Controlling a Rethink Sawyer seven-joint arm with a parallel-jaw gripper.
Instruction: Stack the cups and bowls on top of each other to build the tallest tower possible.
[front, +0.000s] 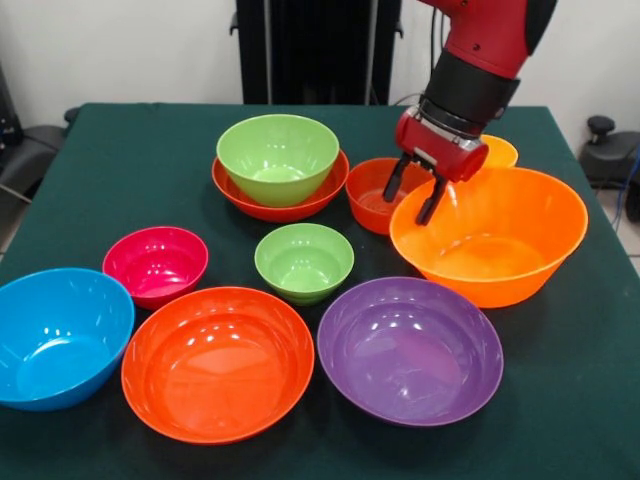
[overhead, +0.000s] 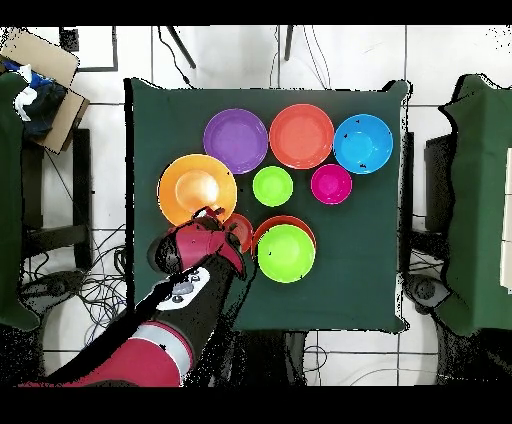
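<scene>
My gripper (front: 412, 196) is open and hangs low between the small red-orange bowl (front: 372, 196) and the large orange bowl (front: 490, 238). One finger is over the small bowl and the other at the orange bowl's rim. A yellow-orange bowl (front: 501, 151) peeks out behind the gripper. A medium lime green bowl (front: 278, 155) sits nested in a wide red-orange bowl (front: 281, 201) at the back. In the overhead view the gripper (overhead: 213, 222) is at the orange bowl's (overhead: 195, 188) edge, next to the nested pair (overhead: 286, 252).
On the green table (front: 130, 170) stand a small lime green bowl (front: 304, 260), a magenta bowl (front: 155, 263), a blue bowl (front: 58, 336), a large red-orange bowl (front: 217, 362) and a purple bowl (front: 410, 350). Chairs stand beside the table.
</scene>
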